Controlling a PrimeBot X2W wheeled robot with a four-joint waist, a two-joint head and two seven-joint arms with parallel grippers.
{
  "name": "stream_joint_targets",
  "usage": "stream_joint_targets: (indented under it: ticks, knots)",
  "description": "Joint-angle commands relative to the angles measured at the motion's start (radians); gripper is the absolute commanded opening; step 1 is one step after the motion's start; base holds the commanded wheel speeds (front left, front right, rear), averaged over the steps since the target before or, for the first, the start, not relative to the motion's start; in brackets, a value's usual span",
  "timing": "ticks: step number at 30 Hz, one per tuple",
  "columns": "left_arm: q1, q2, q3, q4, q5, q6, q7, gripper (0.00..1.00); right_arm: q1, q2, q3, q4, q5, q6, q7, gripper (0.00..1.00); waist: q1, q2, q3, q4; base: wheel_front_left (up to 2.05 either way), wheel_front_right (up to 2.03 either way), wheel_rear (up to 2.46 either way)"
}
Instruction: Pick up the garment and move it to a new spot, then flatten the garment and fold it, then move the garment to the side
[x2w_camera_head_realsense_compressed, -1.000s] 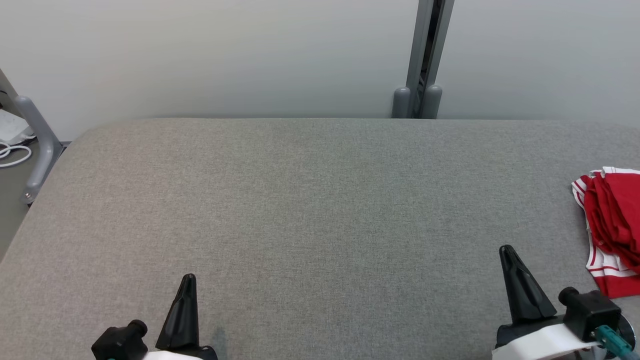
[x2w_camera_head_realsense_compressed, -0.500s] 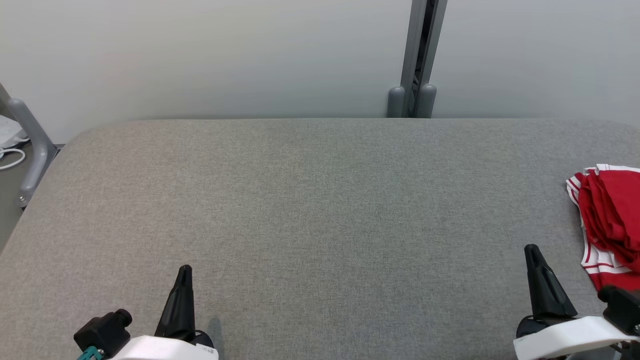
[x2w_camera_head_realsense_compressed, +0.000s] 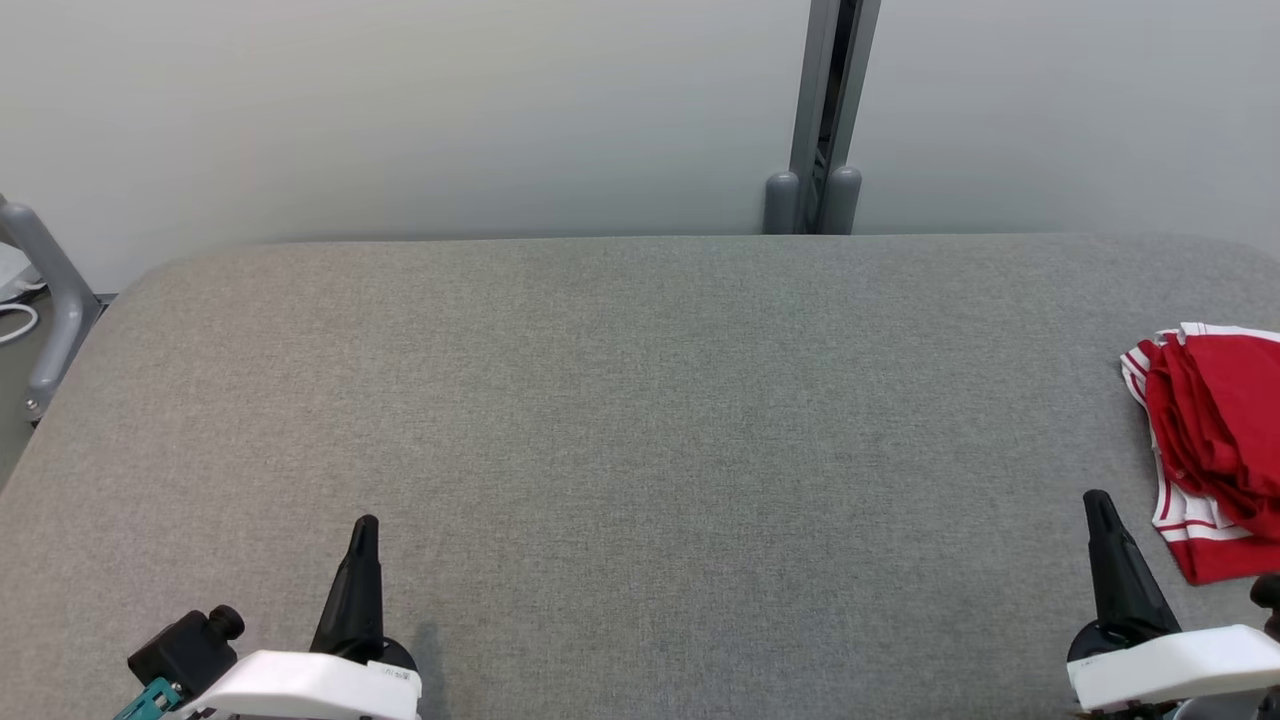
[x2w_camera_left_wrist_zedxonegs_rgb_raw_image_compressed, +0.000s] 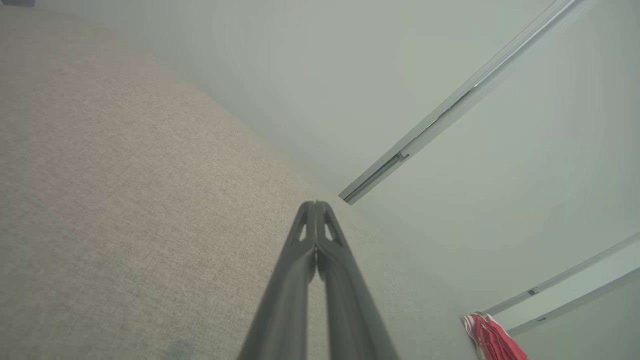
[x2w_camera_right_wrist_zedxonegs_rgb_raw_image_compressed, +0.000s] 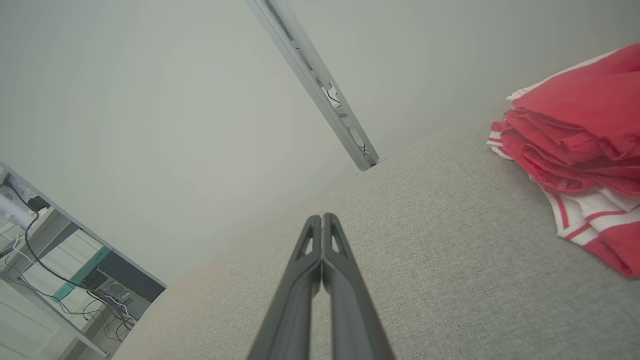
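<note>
Nothing here that can be read.
From where I stand, the closest thing to writing is a small sticker (x2w_camera_head_realsense_compressed: 396, 675) with tiny dark marks on the white casing (x2w_camera_head_realsense_compressed: 300, 685) of the left arm, over the near edge of the grey table (x2w_camera_head_realsense_compressed: 640, 400). The marks are far too small to make out as letters or numbers. The red garment (x2w_camera_head_realsense_compressed: 1215, 420) at the table's right end shows white stripes along its edges, and I can pick out no letters on the folds that face up.
</note>
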Motion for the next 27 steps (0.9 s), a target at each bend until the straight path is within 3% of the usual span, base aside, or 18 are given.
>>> stream_joint_targets:
  ticks: [1, 27]
  knots:
    - [-0.033, 0.008, 0.007, -0.006, -0.038, -0.009, 0.008, 0.0, -0.018, -0.014, -0.011, -0.009, 0.05, 0.0, 0.013, 0.0, 0.0, 0.0, 0.0, -0.002, 0.0, 0.0, 0.0]
    - [-0.082, 0.011, 0.021, 0.022, -0.326, -0.042, 0.069, 0.0, -0.02, -0.03, -0.067, -0.002, 0.414, 0.0, 0.095, 0.0, 0.0, 0.0, 0.001, -0.026, 0.0, 0.0, 0.0]
